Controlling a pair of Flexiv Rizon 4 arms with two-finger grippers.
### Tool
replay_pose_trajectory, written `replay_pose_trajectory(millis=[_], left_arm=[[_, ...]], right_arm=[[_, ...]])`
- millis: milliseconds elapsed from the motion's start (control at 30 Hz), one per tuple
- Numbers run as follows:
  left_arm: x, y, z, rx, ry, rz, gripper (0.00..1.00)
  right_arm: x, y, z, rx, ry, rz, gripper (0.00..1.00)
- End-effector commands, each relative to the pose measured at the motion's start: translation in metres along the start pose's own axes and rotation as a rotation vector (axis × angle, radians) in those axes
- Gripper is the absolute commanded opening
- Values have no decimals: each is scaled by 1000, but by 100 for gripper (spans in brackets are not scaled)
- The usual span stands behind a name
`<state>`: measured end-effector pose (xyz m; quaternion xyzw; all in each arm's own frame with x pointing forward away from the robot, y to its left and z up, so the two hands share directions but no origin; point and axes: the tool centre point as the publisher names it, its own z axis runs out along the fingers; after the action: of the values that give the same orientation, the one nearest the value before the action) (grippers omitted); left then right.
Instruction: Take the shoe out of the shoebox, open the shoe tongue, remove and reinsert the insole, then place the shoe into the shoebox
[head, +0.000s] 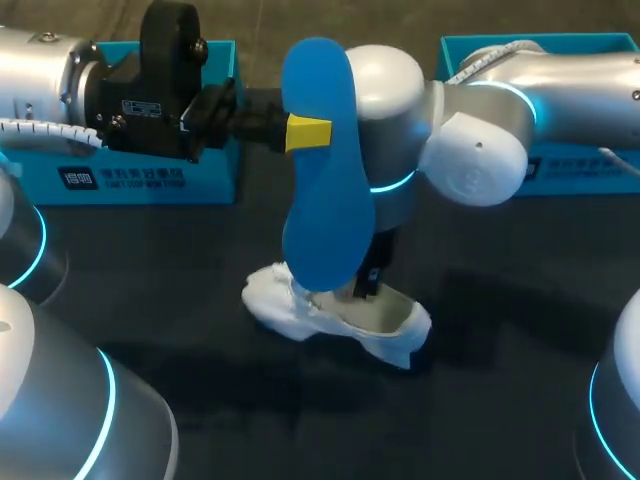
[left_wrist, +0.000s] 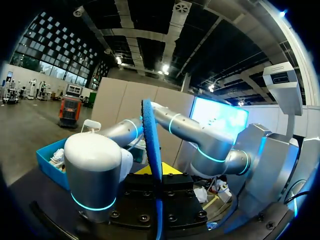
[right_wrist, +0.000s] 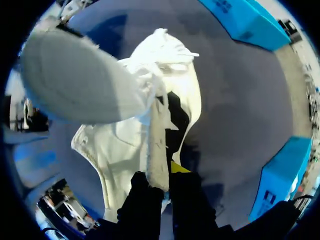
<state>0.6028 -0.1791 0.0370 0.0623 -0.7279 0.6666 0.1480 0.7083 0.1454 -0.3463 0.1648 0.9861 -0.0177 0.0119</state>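
Observation:
A white shoe (head: 335, 318) lies on the dark table, toe to the left. My right gripper (head: 366, 283) comes down into its opening and is shut on the edge of the white upper (right_wrist: 157, 150); one yellow tip (right_wrist: 178, 167) shows beside the fabric. Above the shoe hangs a blue insole (head: 325, 170), upright, its lower end just over the shoe. My left gripper (head: 305, 132) is shut on the insole's upper half. In the left wrist view the insole (left_wrist: 150, 145) stands edge-on between the fingers. Its pale underside (right_wrist: 75, 80) covers part of the shoe (right_wrist: 175, 90) in the right wrist view.
Two blue shoeboxes stand at the back of the table, one at the left (head: 150, 180) behind my left arm and one at the right (head: 580, 170) under my right arm. Both boxes (right_wrist: 240, 20) (right_wrist: 280, 175) lie well away from the shoe.

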Motion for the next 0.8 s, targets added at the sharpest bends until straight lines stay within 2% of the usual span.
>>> replay_pose_trajectory(millis=[33,167,233,267,767,800], left_arm=[[-1,-1,1,-3,0,-1,0],[-1,-1,1,-3,0,-1,0],[-1,-1,1,-3,0,-1,0],[-1,-1,1,-3,0,-1,0],[-1,-1,1,-3,0,-1,0],[-1,-1,1,-3,0,-1,0]], right_arm=[[-2,-15,-8,-21,-2,166,0],[0,-23,-18,-81,-23,337,0],[2,-24,-24,-80,-59,388,0],[5,-23,-29,-69,-92,394,0],[5,-23,-29,-69,-92,394,0],[5,-23,-29,-75,-91,436,0]])
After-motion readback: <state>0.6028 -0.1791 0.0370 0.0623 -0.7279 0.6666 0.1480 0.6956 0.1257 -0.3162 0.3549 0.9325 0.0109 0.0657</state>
